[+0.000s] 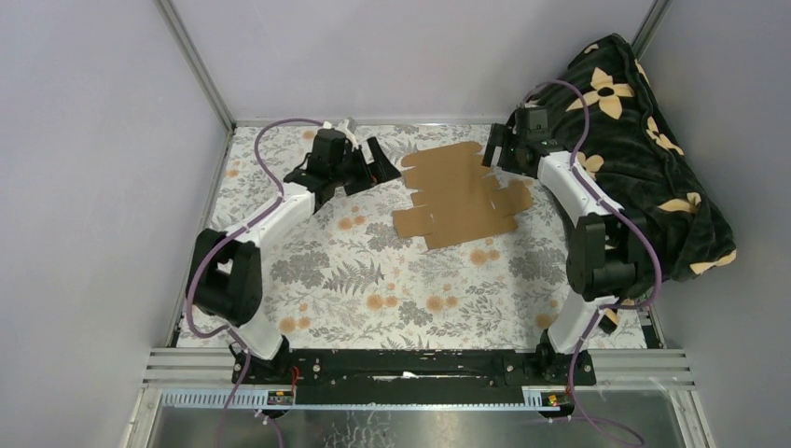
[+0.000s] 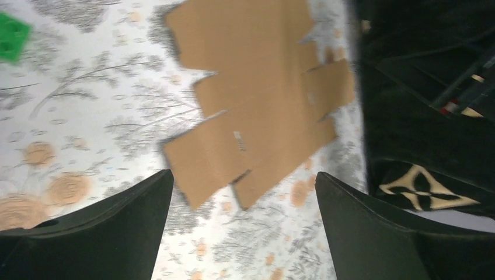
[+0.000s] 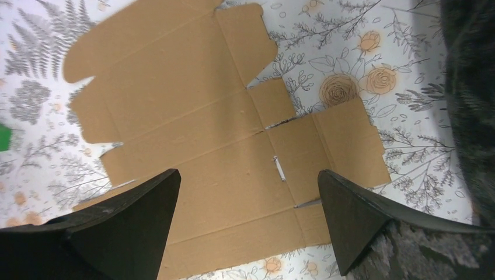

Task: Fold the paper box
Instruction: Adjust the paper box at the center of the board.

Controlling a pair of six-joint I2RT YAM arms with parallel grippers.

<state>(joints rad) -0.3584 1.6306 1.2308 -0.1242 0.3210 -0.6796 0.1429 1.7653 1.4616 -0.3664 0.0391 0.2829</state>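
Note:
The paper box point(image 1: 462, 196) is a flat, unfolded brown cardboard sheet with flaps and creases, lying on the floral table at the back middle. My left gripper point(image 1: 381, 166) hovers open just left of the sheet, with the cardboard point(image 2: 262, 116) ahead of its empty gap point(image 2: 243, 175). My right gripper point(image 1: 492, 154) stands open at the sheet's back right corner. Seen from its wrist, the gap point(image 3: 248, 173) is over the cardboard point(image 3: 192, 116), and nothing is between the fingers.
A black cloth with tan flowers point(image 1: 653, 140) is heaped along the right side, close behind the right arm. A small green cube point(image 2: 11, 38) lies on the table left of the sheet. Grey walls enclose the table on the left, back and right.

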